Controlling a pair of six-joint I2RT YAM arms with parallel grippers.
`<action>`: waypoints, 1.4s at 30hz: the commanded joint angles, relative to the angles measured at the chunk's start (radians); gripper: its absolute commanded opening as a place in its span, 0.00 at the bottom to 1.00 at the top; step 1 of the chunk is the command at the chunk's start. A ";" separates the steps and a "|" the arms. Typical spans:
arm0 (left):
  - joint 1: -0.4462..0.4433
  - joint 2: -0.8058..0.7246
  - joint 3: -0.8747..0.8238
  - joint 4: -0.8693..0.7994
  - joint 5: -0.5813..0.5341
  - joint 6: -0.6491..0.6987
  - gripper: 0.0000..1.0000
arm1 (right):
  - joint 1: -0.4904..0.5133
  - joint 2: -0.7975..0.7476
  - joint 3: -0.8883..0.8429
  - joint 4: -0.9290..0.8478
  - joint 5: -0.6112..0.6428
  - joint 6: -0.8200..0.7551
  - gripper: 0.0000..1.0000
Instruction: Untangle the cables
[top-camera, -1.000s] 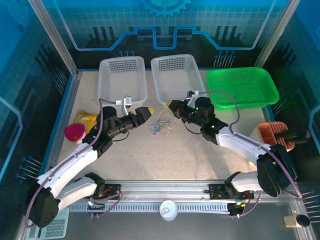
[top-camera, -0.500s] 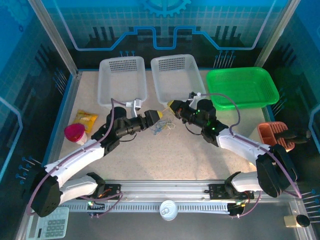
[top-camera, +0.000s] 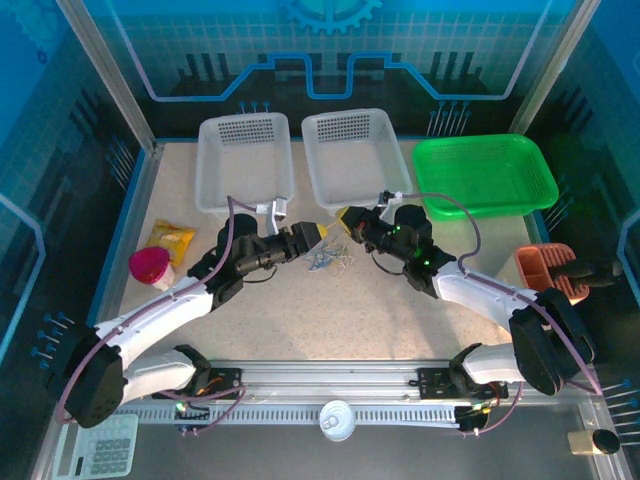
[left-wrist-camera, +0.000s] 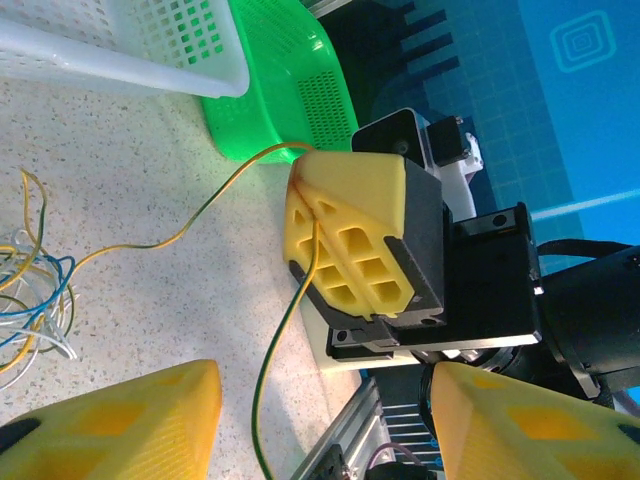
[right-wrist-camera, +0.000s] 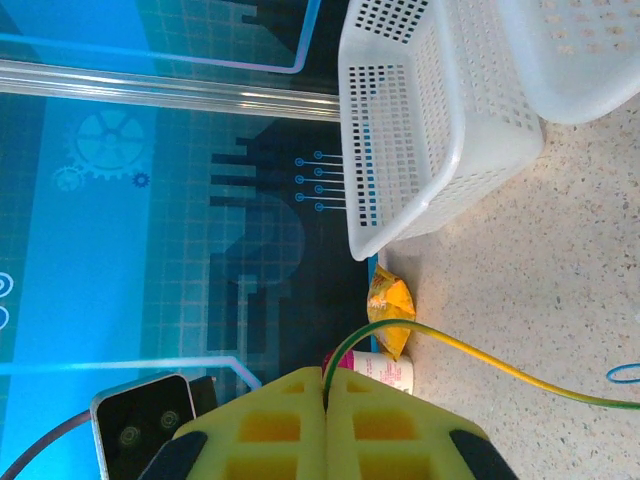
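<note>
The cables (top-camera: 331, 258) lie as a small tangle of yellowish, blue and white strands on the speckled table, between the two grippers. My right gripper (top-camera: 347, 216) is shut on a yellow-green cable (right-wrist-camera: 455, 346), which runs out from between its yellow pads (right-wrist-camera: 325, 425). In the left wrist view that cable (left-wrist-camera: 268, 375) hangs from the right gripper's pads (left-wrist-camera: 350, 240) and passes between my left gripper's (left-wrist-camera: 325, 430) open fingers, touching neither. The tangle (left-wrist-camera: 30, 290) lies to the left of it. My left gripper (top-camera: 312, 234) sits just left of the right one.
Two white baskets (top-camera: 245, 165) (top-camera: 350, 155) stand at the back, with a green basket (top-camera: 485, 172) to their right. A yellow packet (top-camera: 170, 240) and a pink-lidded cup (top-camera: 150, 266) sit at the left. An orange holder (top-camera: 545, 262) sits at the right edge.
My left arm has edged right, bringing its gripper from just beside the tangle a little closer to the right gripper. The right gripper has barely moved and stays shut on the cable.
</note>
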 joint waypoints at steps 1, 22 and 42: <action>-0.010 0.015 0.030 0.039 -0.006 0.002 0.58 | -0.013 -0.018 -0.010 0.051 -0.007 0.015 0.00; -0.028 0.055 0.044 0.062 -0.018 0.002 0.24 | -0.007 0.008 -0.038 0.104 -0.027 0.036 0.00; -0.032 0.026 0.179 -0.117 -0.001 0.072 0.00 | -0.013 -0.143 -0.073 -0.206 -0.023 -0.205 0.58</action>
